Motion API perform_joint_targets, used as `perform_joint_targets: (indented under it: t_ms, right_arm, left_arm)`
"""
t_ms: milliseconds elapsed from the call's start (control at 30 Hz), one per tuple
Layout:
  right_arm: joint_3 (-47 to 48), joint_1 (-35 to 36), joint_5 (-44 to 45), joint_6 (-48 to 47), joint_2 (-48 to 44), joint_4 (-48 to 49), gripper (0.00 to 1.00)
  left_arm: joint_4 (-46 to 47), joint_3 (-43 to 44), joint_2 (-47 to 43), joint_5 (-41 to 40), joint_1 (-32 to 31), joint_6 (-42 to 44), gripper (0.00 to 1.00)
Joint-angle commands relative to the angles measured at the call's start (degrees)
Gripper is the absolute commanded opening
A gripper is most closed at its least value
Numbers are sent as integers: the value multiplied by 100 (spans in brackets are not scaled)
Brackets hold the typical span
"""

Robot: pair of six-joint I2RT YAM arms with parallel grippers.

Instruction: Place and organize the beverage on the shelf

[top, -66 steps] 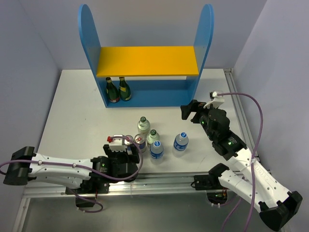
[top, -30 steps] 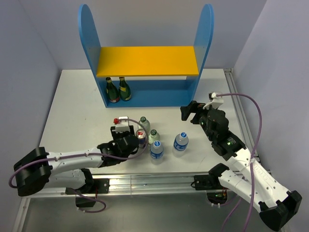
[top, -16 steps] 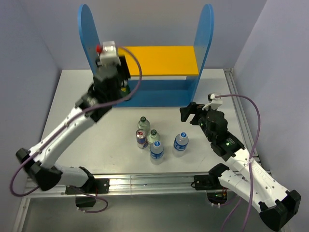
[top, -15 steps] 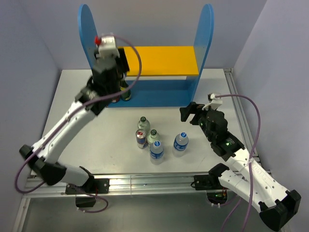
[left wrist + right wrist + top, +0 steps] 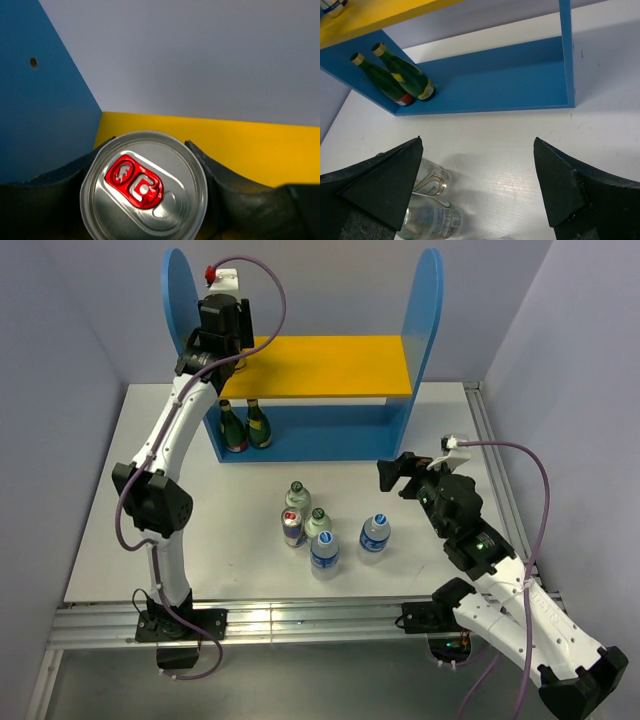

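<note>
Silver can clamped in left gripper, over left end of board, beside panel | base hidden, possibly not seated | lower upright, release once settled, leave room rightward | right gripper spread, empty

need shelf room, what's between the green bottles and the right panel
Nothing: bare bottom board from green bottles to right panel, in the right wrist view.

shelf: back of table
bottom board: two tall bottles side by side, left end
five drinks: clustered before the shelf (can at left)
raised can: over upper board, left end
</note>
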Motion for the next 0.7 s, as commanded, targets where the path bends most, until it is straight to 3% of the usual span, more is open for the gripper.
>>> perform_joint_targets:
  t_ms: [0, 200, 233, 333, 367, 433, 467, 667]
  right_arm:
    - [-63, 42, 88, -39, 7, 124, 98]
    - [-80, 42, 97, -39, 51, 159, 98]
    - [-72, 42, 106, -39, 51, 151, 98]
    - [-72, 42, 97, -30, 60, 159, 98]
    - [-72, 42, 97, -30, 60, 159, 98]
    - [-63, 42, 97, -21, 77, 142, 99]
    - [-72, 42, 97, -30, 69, 142, 99]
    - [-89, 42, 123, -21, 60, 142, 99]
  left_arm:
    - [111, 175, -292, 297, 80, 2, 0]
    - [664, -1020, -863, 122, 133, -77, 0]
    - [673, -1195, -941, 78, 133, -86, 4]
    - [708, -1424, -1030, 69, 133, -86, 44]
    - [691, -1443, -1039, 60, 133, -86, 70]
    - [691, -1556, -1144, 43, 133, -138, 85]
    - [691, -1583, -1179, 69, 133, -173, 99]
    - [744, -1847, -1697, -184, 3, -104, 99]
